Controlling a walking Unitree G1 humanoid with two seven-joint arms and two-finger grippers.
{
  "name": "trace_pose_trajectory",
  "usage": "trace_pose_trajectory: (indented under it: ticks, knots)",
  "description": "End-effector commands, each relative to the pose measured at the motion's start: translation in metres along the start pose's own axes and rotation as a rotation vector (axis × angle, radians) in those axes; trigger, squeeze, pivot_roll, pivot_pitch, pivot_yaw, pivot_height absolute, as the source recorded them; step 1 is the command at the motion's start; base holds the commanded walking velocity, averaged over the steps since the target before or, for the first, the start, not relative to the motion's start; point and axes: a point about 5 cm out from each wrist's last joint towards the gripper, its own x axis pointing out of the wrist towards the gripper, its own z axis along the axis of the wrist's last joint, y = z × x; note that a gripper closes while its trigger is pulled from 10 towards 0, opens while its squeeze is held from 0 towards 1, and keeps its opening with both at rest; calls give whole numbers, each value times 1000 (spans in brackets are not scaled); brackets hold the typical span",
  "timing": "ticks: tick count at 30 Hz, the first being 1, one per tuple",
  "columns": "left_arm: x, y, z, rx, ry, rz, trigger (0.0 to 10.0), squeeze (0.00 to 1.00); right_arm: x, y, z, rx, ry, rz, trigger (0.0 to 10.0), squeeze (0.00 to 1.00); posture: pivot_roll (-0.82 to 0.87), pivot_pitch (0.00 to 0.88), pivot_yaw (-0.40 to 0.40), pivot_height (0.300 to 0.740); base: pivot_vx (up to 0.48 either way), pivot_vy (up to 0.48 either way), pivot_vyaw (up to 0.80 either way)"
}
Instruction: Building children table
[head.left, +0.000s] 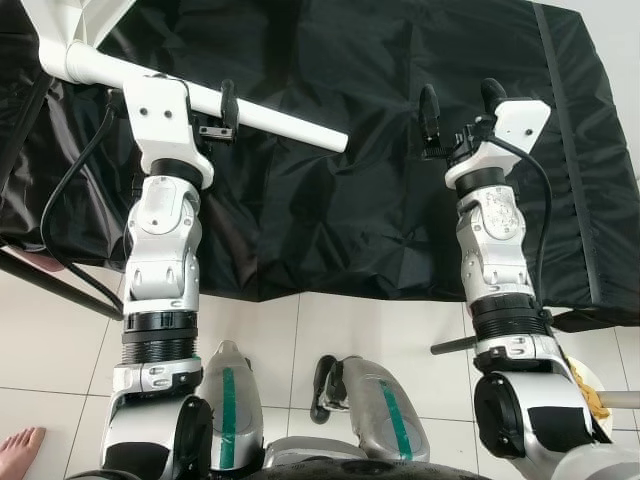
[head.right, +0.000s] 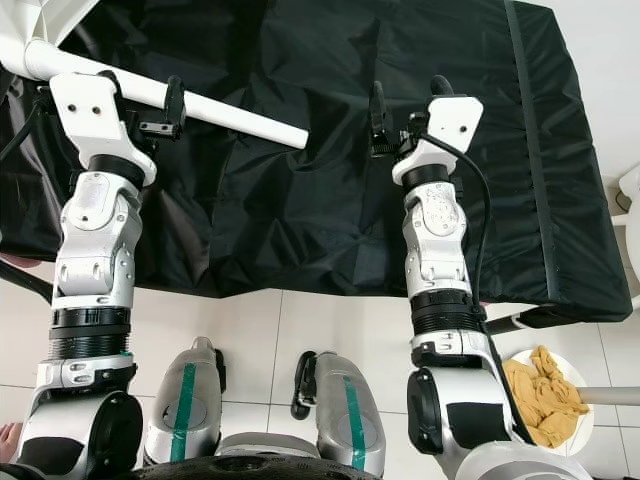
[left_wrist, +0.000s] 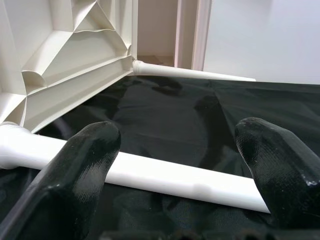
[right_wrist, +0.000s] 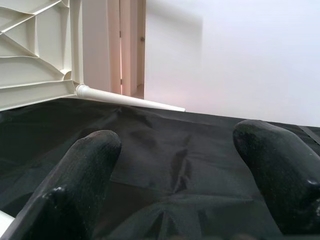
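Note:
A white table leg (head.left: 265, 118) sticks out from the white tabletop (left_wrist: 75, 55), which stands on its edge, and lies across the black cloth (head.left: 330, 200). My left gripper (left_wrist: 177, 137) is open just above this leg, both fingers reaching across it, and I cannot tell whether they touch it. A second white leg (left_wrist: 190, 74) juts from the tabletop's far corner. Over bare cloth to the right of the leg's free end, my right gripper (head.left: 461, 100) is open and holds nothing.
The black cloth covers the whole work surface, whose front edge is just before my legs. A plate with a yellow rag (head.right: 545, 395) sits on the tiled floor at right. A person's bare foot (head.left: 15, 450) is at lower left, near a dark bar (head.left: 50, 280).

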Motion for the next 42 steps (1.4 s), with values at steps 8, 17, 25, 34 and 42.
trace_pose_trajectory:
  ticks: [8,17,25,34,42]
  knots:
    - [-16,1,-22,-1,59,28,10000,0,-21,5,-22,-2,87,44,10000,0,143,17,-108,740,0,0,0]
    - [-38,-1,-33,-44,129,11,10000,0,-46,3,-36,14,160,44,10000,0,141,54,-107,740,0,0,0]
    - [-52,-6,-30,-105,153,10,10000,0,-59,12,-30,80,191,73,10000,0,134,79,-102,740,0,0,0]
    - [-57,-7,-23,-97,210,29,10000,0,-59,9,-20,62,259,2,10000,0,123,95,-98,740,0,0,0]
    - [-63,-5,-15,-114,208,54,10000,0,-63,11,0,49,193,40,10000,0,119,84,-96,740,0,0,0]
